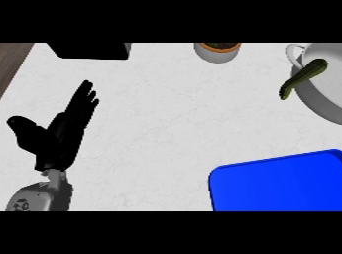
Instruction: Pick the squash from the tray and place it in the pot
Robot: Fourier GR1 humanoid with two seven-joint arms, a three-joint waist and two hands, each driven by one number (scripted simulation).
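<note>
The green squash (302, 78) leans on the rim of the silver pot (333, 106). The blue tray (290, 183) sits nearby on the desk (166, 114). The left hand (60, 131) rests with fingers spread wide.

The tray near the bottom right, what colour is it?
Bright blue, plain, no pattern: the tray shows in the head view.

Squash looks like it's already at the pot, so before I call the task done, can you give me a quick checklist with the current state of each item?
1. Squash off the tray: ok.
2. Squash fully inside the pot: not ok, it leans across the rim with its lower end hanging outside.
3. Left hand free: ok, open with fingers straight, holding nothing.
4. Right hand released and withdrawn: cannot tell, it does not show.
5. Pot upright on the counter: ok.
</note>
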